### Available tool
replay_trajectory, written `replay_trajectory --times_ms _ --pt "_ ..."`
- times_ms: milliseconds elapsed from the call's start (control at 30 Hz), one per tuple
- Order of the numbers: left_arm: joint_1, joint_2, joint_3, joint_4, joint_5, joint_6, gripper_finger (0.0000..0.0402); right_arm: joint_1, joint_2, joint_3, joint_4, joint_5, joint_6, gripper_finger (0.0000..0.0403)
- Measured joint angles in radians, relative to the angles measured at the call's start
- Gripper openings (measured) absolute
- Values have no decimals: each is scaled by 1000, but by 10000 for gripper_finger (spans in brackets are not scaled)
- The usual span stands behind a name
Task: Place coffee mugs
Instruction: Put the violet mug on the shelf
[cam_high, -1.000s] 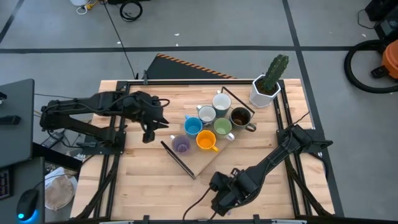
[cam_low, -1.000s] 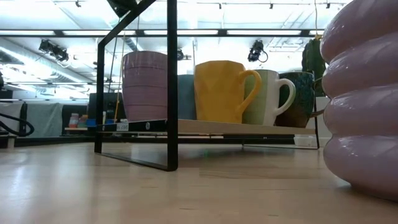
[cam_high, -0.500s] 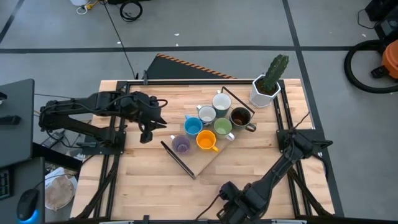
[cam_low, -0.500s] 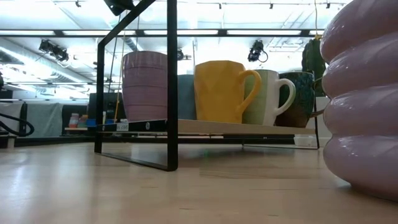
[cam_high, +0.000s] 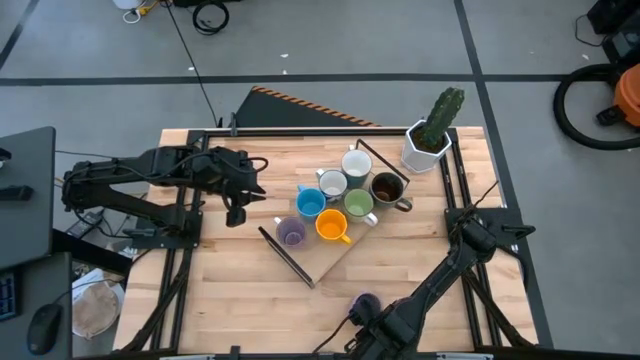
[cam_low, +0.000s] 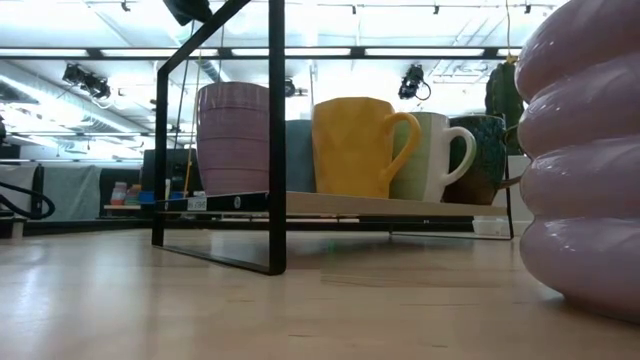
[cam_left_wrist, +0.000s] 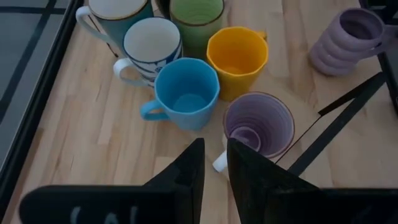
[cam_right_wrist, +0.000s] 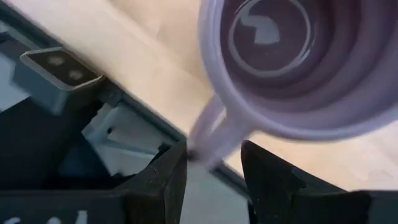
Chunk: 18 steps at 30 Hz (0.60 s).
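Ribbed lavender mug (cam_high: 365, 302) upright, handle toward right gripper (cam_right_wrist: 211, 177).

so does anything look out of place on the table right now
Yes: one ribbed lavender mug stands alone at the table's near edge, far from the other seven mugs clustered on the rack. The right gripper sits at it, jaws open on either side of its handle. Nothing looks spilled or broken.
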Motion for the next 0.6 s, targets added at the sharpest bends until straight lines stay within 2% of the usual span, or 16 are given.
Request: replay_trajectory --times_ms 233,367,500,600 --pt "0 -1 0 1 0 4 73 -26 26 0 -67 6 -9 158" --pt "0 -21 2 0 0 6 73 -30 28 0 -143 16 -86 153" --pt "0 -51 2 -7 2 6 73 -30 30 0 -170 57 -212 129" --pt "0 -68 2 -21 45 6 73 -29 30 0 -177 88 -288 98"
